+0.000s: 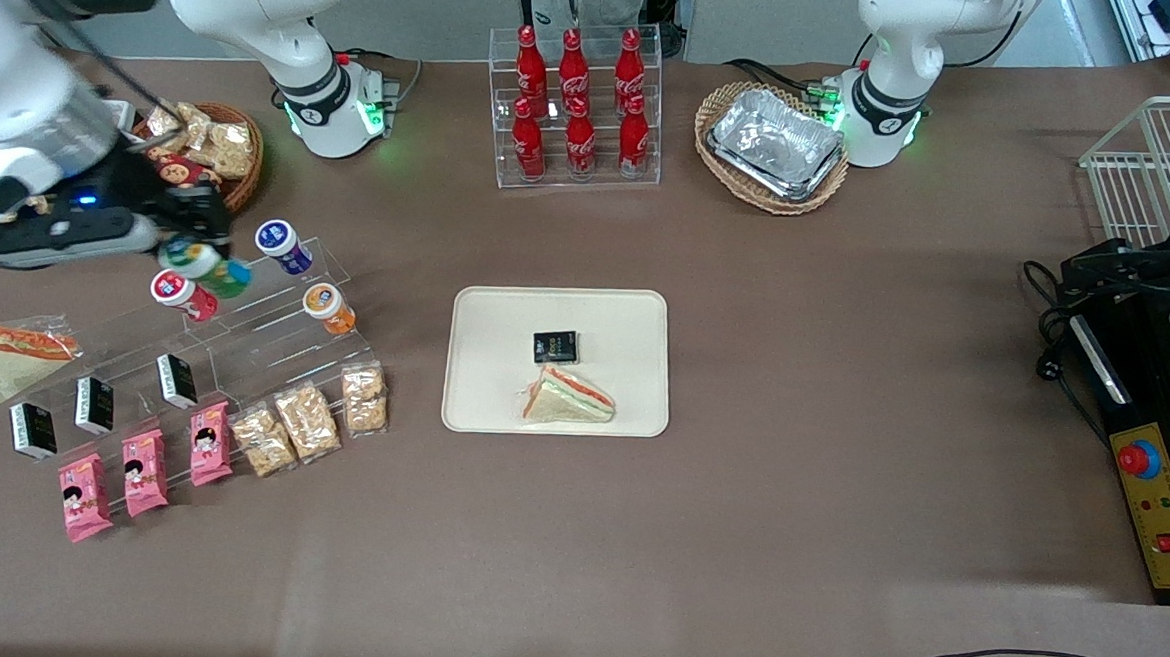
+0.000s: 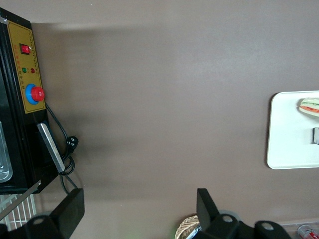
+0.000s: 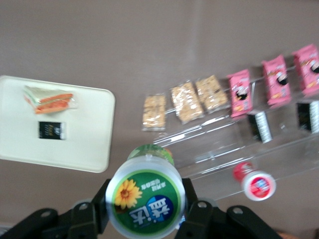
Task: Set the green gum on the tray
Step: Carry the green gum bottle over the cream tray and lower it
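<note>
Green gum (image 3: 145,202) clamped by the body in the pincer (image 1: 198,260), lid outward, raised above the clear stepped rack (image 1: 244,336) at the working arm's end of the worktop (image 1: 840,432). Red-bodied bottle (image 1: 182,293) standing just beside on the rack. Cream tray (image 1: 481,403) well apart, already carrying a sandwich (image 1: 569,398) and dark packet (image 1: 555,346), with bare room for the gum.

The front view looked steeply down from high above the desk (image 1: 736,497), covering both arm bases. The right wrist view faced down past the tool (image 3: 145,209), which clamped the green gum (image 3: 146,200) close to the lens. The left wrist view looked down at bare desk from moderate height. All three views shared the tray (image 1: 481,403) and its sandwich (image 1: 569,398).
</note>
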